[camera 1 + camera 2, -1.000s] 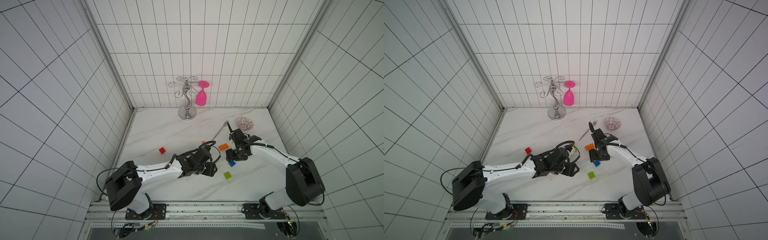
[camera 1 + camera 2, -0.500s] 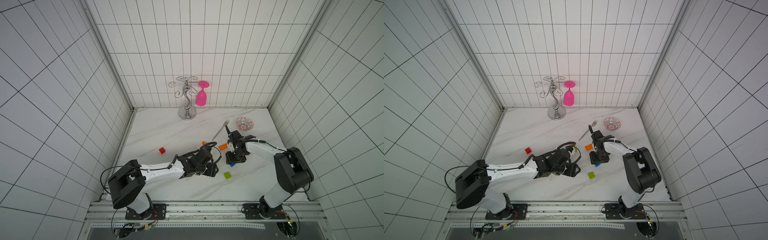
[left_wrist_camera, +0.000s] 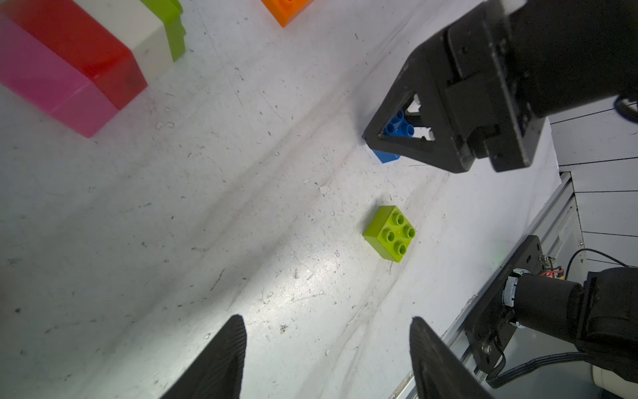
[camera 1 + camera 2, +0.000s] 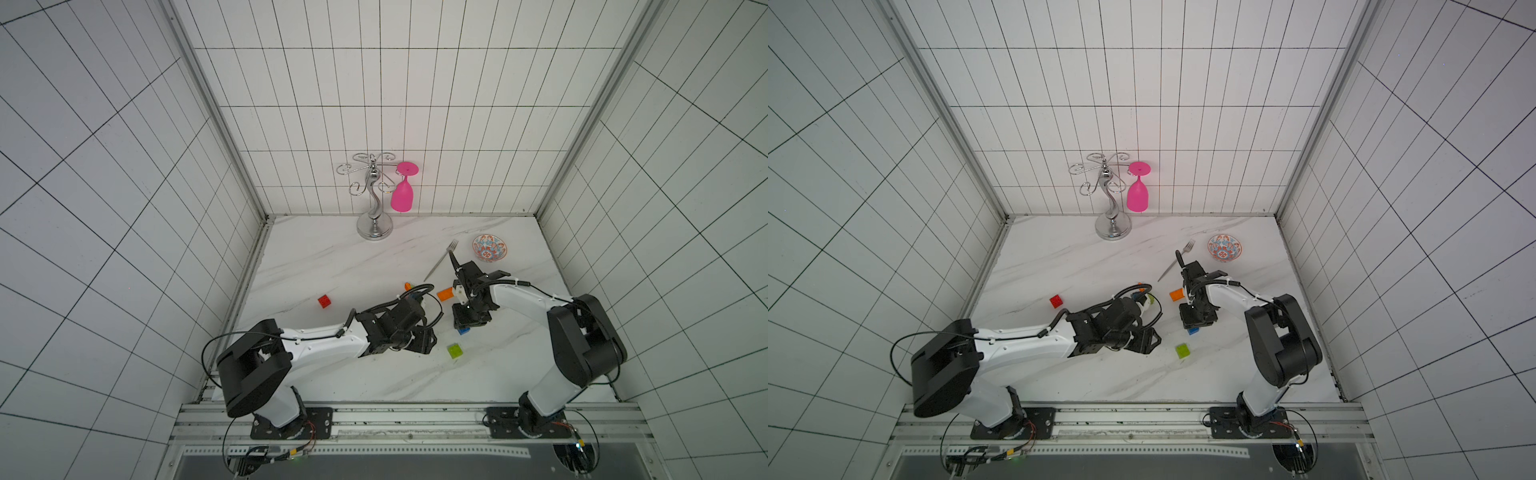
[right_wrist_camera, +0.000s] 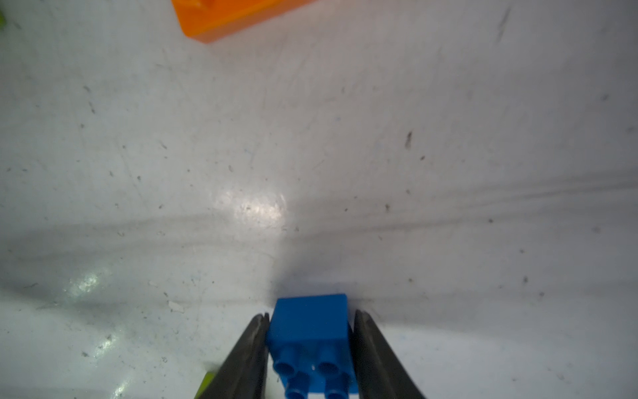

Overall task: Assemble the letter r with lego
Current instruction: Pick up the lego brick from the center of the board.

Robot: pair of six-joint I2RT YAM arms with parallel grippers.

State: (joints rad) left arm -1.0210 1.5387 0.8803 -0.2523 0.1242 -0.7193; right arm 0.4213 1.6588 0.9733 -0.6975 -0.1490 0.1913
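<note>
My right gripper [image 4: 466,327] [image 5: 310,349] points down at the table, shut on a blue lego brick [image 5: 309,323] [image 3: 387,156] with a finger against each side. The brick rests on the marble, studs up. A lime brick [image 4: 454,350] [image 3: 389,233] lies just in front of it. An orange brick [image 4: 445,294] [image 5: 234,17] lies just behind it. A joined row of pink, red, cream and lime bricks [image 3: 72,58] lies by my left wrist, mostly hidden under the arm in both top views. My left gripper [image 3: 326,331] [image 4: 1148,341] hovers open with nothing between its fingers. A red brick [image 4: 324,301] sits alone to the left.
A fork [image 4: 439,262] and a patterned bowl [image 4: 489,248] lie behind the right arm. A chrome glass stand [image 4: 375,208] with a pink glass [image 4: 402,197] is at the back wall. The metal rail [image 4: 407,411] runs along the table's front edge.
My right gripper's jaws have come together onto the blue brick, and that arm's elbow has swung. The left arm has moved only slightly.
</note>
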